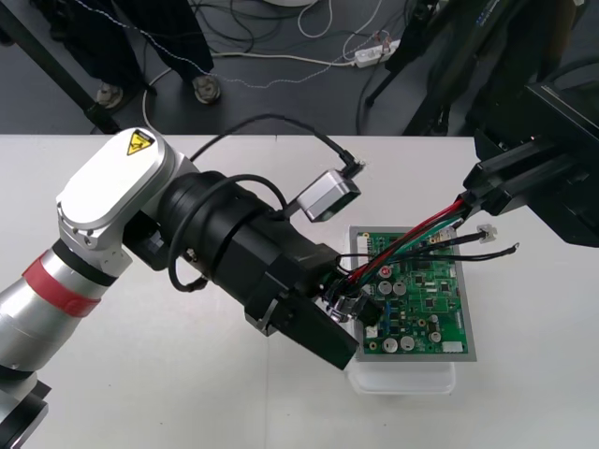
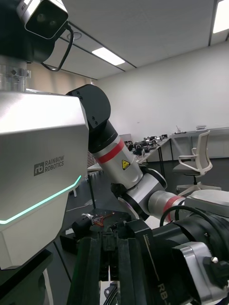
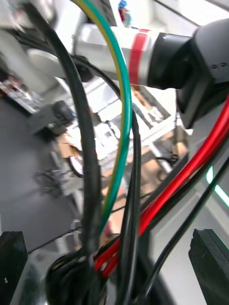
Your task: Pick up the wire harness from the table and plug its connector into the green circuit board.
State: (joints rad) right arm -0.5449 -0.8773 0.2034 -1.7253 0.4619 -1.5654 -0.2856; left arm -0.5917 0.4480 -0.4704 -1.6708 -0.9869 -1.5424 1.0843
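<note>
Pale counter (image 1: 140,383) takes up most of the front view, with a strip of dark floor along its far edge. A green circuit board (image 1: 426,299) sits on a white base (image 1: 402,379) right of centre. The left gripper (image 1: 346,313) reaches in well above the board's left edge, and a round metal socket (image 1: 343,303) shows at its tip. The wire harness (image 1: 412,241) is off the counter. Its red, black and green wires run from that tip up across the board's far left corner to the right gripper (image 1: 471,198), which pinches them at the far right. Two loose wire ends (image 1: 496,241) hang just past the board's far right corner. Whether the plug is in the board cannot be told.

In the right wrist view the right gripper's (image 2: 109,245) black fingers (image 2: 88,271) stand close together. A bit of red wire and a metal part show just beyond their tips. The left arm (image 2: 117,155) with its red ring stands behind them.

In the left wrist view the left gripper's (image 3: 112,252) fingers (image 3: 12,262) are spread wide apart, one at each side. The harness wires (image 3: 121,143), black, green and red, pass up between the fingers without either one touching them.
</note>
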